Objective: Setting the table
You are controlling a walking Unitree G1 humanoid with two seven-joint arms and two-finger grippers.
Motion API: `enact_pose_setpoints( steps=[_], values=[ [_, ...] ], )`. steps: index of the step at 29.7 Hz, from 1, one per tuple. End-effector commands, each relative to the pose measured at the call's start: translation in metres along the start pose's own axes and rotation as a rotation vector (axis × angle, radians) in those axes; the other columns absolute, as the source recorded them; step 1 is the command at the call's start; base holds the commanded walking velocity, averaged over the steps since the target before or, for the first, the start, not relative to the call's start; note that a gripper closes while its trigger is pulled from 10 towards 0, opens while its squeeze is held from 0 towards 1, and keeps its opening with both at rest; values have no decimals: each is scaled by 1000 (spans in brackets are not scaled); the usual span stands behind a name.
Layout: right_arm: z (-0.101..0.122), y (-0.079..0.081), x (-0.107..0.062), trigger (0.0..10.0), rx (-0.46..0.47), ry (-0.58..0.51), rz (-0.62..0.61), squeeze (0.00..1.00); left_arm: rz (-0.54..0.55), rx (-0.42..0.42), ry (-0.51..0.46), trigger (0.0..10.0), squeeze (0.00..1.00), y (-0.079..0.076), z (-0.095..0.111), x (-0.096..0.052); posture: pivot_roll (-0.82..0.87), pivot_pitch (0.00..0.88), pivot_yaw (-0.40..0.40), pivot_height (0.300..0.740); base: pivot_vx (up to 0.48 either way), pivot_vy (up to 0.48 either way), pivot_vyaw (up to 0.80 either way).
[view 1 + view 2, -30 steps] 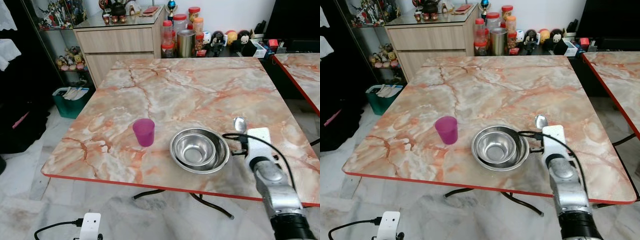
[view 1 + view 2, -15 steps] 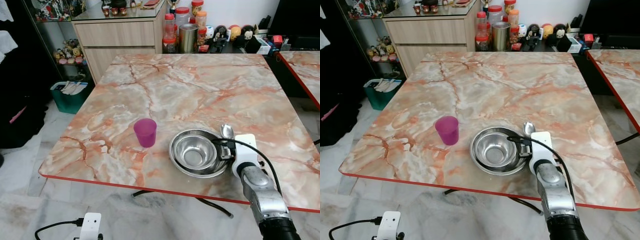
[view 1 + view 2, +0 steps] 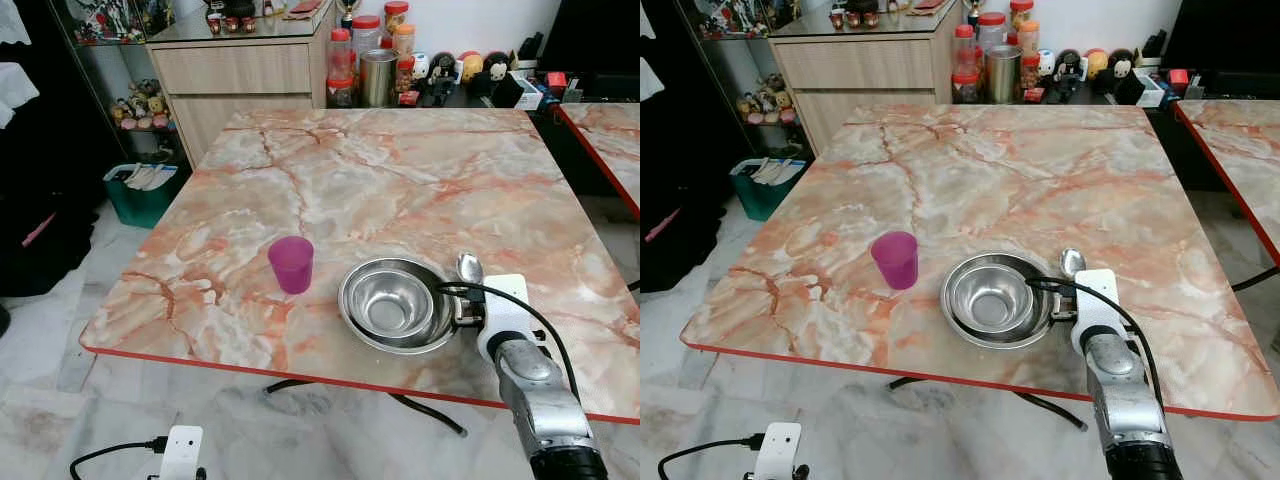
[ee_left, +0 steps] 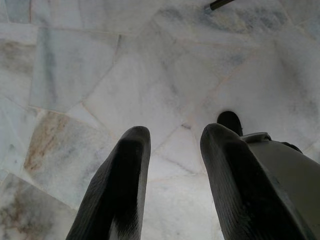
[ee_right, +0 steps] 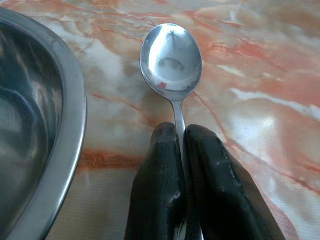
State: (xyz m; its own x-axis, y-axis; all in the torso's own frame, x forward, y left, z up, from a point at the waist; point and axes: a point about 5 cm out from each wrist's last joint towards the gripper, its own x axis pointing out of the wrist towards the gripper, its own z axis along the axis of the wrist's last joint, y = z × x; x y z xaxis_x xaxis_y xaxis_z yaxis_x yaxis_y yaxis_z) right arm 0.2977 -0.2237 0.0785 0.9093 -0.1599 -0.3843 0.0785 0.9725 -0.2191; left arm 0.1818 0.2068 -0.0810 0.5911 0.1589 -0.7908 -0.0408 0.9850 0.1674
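The right end effector [image 5: 181, 145] is pinching the thin handle of a polished metal spoon [image 5: 171, 57] between its two black fingers, closed tight on it — the oval spoon bowl is lying just beside the rim of the round, nested steel bowls [image 3: 398, 303] on the glossy orange-veined marble bench [image 3: 380, 170]. A translucent purple plastic cup [image 3: 291, 264] is standing upright near the bowls. The left end effector [image 4: 172, 150] is hanging over pale marble floor tiles [image 4: 100, 75] — fingers parted, gripping nothing.

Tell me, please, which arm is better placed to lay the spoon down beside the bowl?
The right. Its gripper is shut on the spoon handle, low over the table beside the bowl. The left gripper hangs open over the floor.
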Motion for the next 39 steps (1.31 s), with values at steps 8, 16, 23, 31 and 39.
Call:
enact_pose_setpoints(
  steps=[8,16,23,31,39],
  values=[
    [2,1,-1,10000,-1,3,15,0,-3,4,19,10000,0,3,-5,-1,-36,48,71,740,0,0,0],
    [-5,4,-3,10000,-11,42,27,0,-7,3,20,10000,0,2,-5,-1,-37,49,71,740,0,0,0],
    [-4,3,-3,10000,-13,44,22,733,-10,2,19,10000,0,2,-5,-1,-35,48,71,740,0,0,0],
    [4,-3,-3,10000,-17,17,-14,0,-10,-2,17,10000,0,3,-5,-1,-33,49,71,740,0,0,0],
    [37,-10,-7,10000,18,-147,-76,0,-11,-4,14,10000,0,4,-4,-1,-32,48,73,740,0,0,0]
  ],
)
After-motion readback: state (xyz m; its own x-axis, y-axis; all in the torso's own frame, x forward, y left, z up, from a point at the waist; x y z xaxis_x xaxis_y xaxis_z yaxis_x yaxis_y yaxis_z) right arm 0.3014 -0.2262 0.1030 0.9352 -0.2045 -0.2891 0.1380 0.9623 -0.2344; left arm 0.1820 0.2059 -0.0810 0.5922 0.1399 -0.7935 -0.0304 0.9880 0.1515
